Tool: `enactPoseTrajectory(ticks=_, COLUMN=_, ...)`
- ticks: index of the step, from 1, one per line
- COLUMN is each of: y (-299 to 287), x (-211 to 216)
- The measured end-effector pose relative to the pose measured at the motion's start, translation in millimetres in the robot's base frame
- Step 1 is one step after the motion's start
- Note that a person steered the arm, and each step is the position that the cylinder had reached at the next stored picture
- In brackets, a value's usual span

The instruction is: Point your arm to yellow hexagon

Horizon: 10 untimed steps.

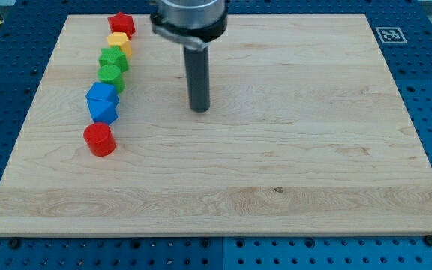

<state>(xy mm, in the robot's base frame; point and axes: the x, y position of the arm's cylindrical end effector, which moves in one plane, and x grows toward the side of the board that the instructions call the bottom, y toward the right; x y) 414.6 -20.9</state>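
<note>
The yellow hexagon (120,42) lies near the view's top left, second in a line of blocks, just below a red star (121,24). My tip (199,109) rests on the wooden board (276,150), well to the right of and below the yellow hexagon, touching no block. The rod rises from the tip to the arm's head at the view's top.
Below the yellow hexagon the line runs on: a green star (114,58), a green cylinder (111,75), a blue hexagon-like block (101,95), a blue block (104,111) and a red cylinder (99,139). A marker tag (389,34) sits beyond the board's top right corner.
</note>
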Motion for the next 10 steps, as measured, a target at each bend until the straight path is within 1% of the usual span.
enactPoseTrajectory(ticks=1, y=15, x=-14)
enactPoseTrajectory(ticks=2, y=3, x=-14)
enactPoseTrajectory(ticks=3, y=-40, x=-2)
enactPoseTrajectory(ticks=4, y=-69, x=-12)
enactPoseTrajectory(ticks=7, y=-74, x=-116)
enactPoseTrajectory(ticks=9, y=-75, x=-208)
enactPoseTrajectory(ticks=10, y=-100, x=-223)
